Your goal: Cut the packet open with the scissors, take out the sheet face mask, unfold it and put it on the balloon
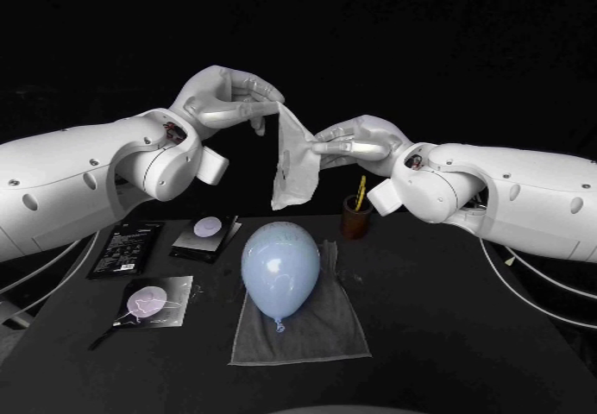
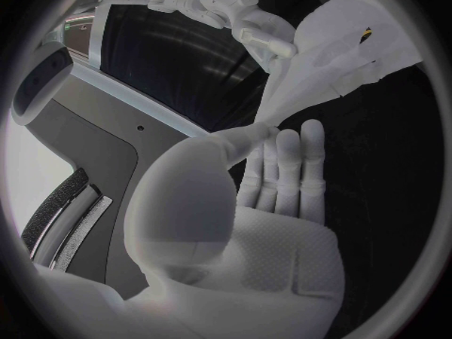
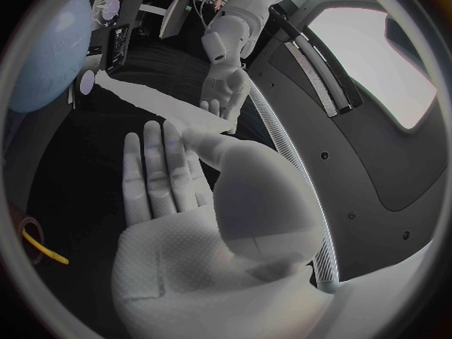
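- Above the middle of the black table [image 1: 473, 345], in the head view, the left hand [image 1: 230, 99] and the right hand [image 1: 361, 142] each pinch the top of the white sheet face mask [image 1: 295, 164], which hangs in the air between them, partly folded.
- Beneath it the pale blue balloon [image 1: 280, 267] lies on a grey cloth [image 1: 298, 336] toward the table's front edge.
- Toward the left edge lie a long black packet [image 1: 124, 248], its white print too small to read, a square packet [image 1: 205, 235] and a third packet [image 1: 155, 304], both with a pale round picture.
- Behind the balloon, a brown cup [image 1: 356, 220] holds a yellow-handled tool [image 1: 362, 191].
- The room behind is dark.
- Left wrist view: thumb and fingertips clamp the mask; the right hand grips its other side.
- Right wrist view: the thumb presses the mask against the fingers, and the sheet stretches across to the left hand.
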Robot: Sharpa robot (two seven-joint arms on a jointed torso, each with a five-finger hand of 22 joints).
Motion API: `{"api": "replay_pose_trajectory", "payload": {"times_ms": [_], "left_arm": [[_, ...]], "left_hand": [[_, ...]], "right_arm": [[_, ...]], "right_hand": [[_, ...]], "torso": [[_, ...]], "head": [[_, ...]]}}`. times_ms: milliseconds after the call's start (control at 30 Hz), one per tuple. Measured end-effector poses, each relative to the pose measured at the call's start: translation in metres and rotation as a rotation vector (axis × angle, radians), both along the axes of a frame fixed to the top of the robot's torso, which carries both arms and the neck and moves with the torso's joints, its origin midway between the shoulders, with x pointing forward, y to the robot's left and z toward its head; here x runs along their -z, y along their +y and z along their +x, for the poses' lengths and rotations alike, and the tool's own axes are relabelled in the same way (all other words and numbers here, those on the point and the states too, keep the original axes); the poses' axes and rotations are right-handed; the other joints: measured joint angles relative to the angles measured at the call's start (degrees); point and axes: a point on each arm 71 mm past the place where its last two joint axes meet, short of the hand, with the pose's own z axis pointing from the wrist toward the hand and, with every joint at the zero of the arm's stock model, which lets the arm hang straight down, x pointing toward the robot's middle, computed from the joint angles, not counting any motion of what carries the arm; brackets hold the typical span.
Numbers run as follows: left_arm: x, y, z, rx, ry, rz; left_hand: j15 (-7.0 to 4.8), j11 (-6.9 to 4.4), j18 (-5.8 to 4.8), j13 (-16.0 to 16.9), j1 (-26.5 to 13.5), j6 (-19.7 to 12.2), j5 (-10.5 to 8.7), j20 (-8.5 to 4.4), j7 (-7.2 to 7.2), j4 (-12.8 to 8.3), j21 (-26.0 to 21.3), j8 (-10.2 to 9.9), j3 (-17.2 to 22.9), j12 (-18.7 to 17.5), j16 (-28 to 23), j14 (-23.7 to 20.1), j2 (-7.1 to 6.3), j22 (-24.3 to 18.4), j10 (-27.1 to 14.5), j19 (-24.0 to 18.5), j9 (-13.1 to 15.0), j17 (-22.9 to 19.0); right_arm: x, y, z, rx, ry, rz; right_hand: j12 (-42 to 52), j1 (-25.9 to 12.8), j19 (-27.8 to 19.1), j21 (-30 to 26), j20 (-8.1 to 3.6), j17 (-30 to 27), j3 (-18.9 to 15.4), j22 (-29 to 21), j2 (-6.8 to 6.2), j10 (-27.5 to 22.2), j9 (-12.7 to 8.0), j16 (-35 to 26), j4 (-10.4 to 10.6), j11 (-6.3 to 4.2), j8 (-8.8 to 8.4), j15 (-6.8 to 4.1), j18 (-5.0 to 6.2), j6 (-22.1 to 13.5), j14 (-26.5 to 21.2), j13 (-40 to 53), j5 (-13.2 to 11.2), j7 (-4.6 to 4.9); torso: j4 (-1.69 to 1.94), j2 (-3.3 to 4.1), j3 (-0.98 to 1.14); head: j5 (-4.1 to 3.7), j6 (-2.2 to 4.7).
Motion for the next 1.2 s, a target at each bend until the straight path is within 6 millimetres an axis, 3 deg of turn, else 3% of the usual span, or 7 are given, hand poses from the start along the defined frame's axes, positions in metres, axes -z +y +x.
{"api": "replay_pose_trajectory", "payload": {"times_ms": [400,533,700,833,967,1067,1200], "left_arm": [[0.001,-0.001,-0.001,0.008,0.013,0.004],[0.001,-0.003,-0.002,0.019,0.022,0.002],[0.002,-0.003,-0.002,0.029,0.038,-0.008],[0.005,0.0,0.0,0.018,0.055,-0.017],[0.013,0.003,0.004,0.001,0.083,-0.028],[0.021,0.005,0.006,-0.011,0.11,-0.04],[0.031,0.006,0.008,-0.025,0.15,-0.06]], "left_hand": [[0.33,0.2,-0.02,0.23,0.01,-0.11,0.0,0.01,0.11,-0.15,0.0,-0.28,-0.15,0.0,0.0,-0.34,0.27,0.07,-0.2,-0.44,0.02,-0.01],[0.88,0.51,-0.02,-0.78,-0.51,-0.21,0.0,0.57,0.2,-0.16,-1.15,-0.37,-0.16,-1.36,-1.66,-3.24,0.78,-0.17,0.1,-3.1,0.05,-0.56],[2.86,1.95,-0.01,-4.13,-1.28,-0.82,0.0,2.92,0.85,0.18,-8.35,-0.48,-0.5,-6.81,-10.4,-10.78,1.23,-3.81,1.59,-10.12,0.12,-4.94],[3.97,2.84,-0.04,-7.26,-1.55,-1.31,0.0,4.74,1.38,0.57,-14.57,-0.63,-1.82,-12.19,-15.95,-12.23,1.51,-7.59,2.93,-12.33,1.64,-8.48],[4.68,3.24,-0.05,-11.63,-1.67,-1.83,0.2,7.59,1.91,0.98,-24.34,-0.93,-2.38,-20.45,-25.26,-8.05,1.68,-14.59,7.22,-10.38,1.69,-14.02],[4.83,3.35,-0.09,-13.67,-1.66,-1.93,0.2,8.13,2.0,1.57,-30.93,-1.3,-2.11,-25.38,-33.34,-4.2,1.67,-19.5,9.79,-8.22,3.41,-17.28],[5.75,3.58,-0.13,-14.82,-1.58,-2.4,0.2,9.27,2.48,2.44,-37.84,-1.31,-1.25,-29.59,-41.91,-3.29,1.58,-24.44,11.23,-7.39,4.14,-19.47]], "right_arm": [[-0.001,-0.002,0.009,0.008,-0.011,0.018],[-0.001,0.0,0.011,0.008,-0.014,0.02],[-0.001,0.002,0.013,0.005,-0.016,0.023],[-0.002,0.002,0.015,0.002,-0.017,0.026],[-0.005,0.002,0.018,-0.012,-0.019,0.026],[-0.01,0.003,0.02,-0.028,-0.021,0.026],[-0.015,0.004,0.022,-0.052,-0.02,0.024]], "right_hand": [[-0.21,0.0,0.21,-0.02,-0.21,-0.24,0.0,-0.21,0.0,0.0,0.07,-0.67,0.0,0.0,0.0,0.0,-0.01,-0.19,0.0,0.01,-0.06,-0.02],[-0.43,-0.02,0.21,-0.02,-0.21,-0.38,0.23,-0.38,-0.01,0.0,0.11,-0.99,-0.23,0.0,0.5,0.18,-0.02,-0.29,0.18,0.01,-0.09,-0.09],[-0.43,-0.28,0.21,-0.26,-0.21,-0.44,0.21,-0.46,0.31,0.0,0.13,-1.33,-0.26,0.0,0.52,0.21,-0.03,-0.4,0.2,0.01,-0.1,-0.02],[-0.63,-0.27,0.21,-0.26,-0.21,-0.45,0.21,-0.48,0.33,0.0,0.36,-1.34,-0.26,0.0,0.52,0.21,-0.04,-0.49,0.2,0.01,-0.1,-0.09],[-0.63,-0.11,0.21,-0.26,-0.21,-0.5,0.21,-0.51,0.49,0.0,0.36,-1.56,-0.26,0.0,0.51,0.09,-0.06,-0.55,0.32,0.02,-0.2,-0.06],[-0.63,-0.03,0.21,-0.26,-0.21,-0.5,0.36,-0.51,0.56,0.0,0.36,-1.65,-0.42,0.0,0.54,-0.01,-0.07,-0.62,0.42,0.02,-0.23,-0.05],[-0.63,-0.03,0.41,-0.26,0.0,-0.51,0.36,-0.56,0.57,0.0,0.37,-1.65,-0.42,0.0,0.84,-0.01,-0.13,-0.74,0.41,0.02,-0.03,-0.07]], "torso": [[0.04,-0.03,-0.01],[0.03,-0.04,-0.01],[0.06,-0.01,-0.01],[0.06,0.03,-0.01],[0.04,0.03,-0.03],[0.05,0.03,-0.04],[0.06,0.03,-0.05]], "head": [[0.21,-0.23],[0.3,-0.3],[0.3,-0.18],[0.38,0.23],[0.45,0.64],[0.46,0.93],[0.42,1.17]]}}
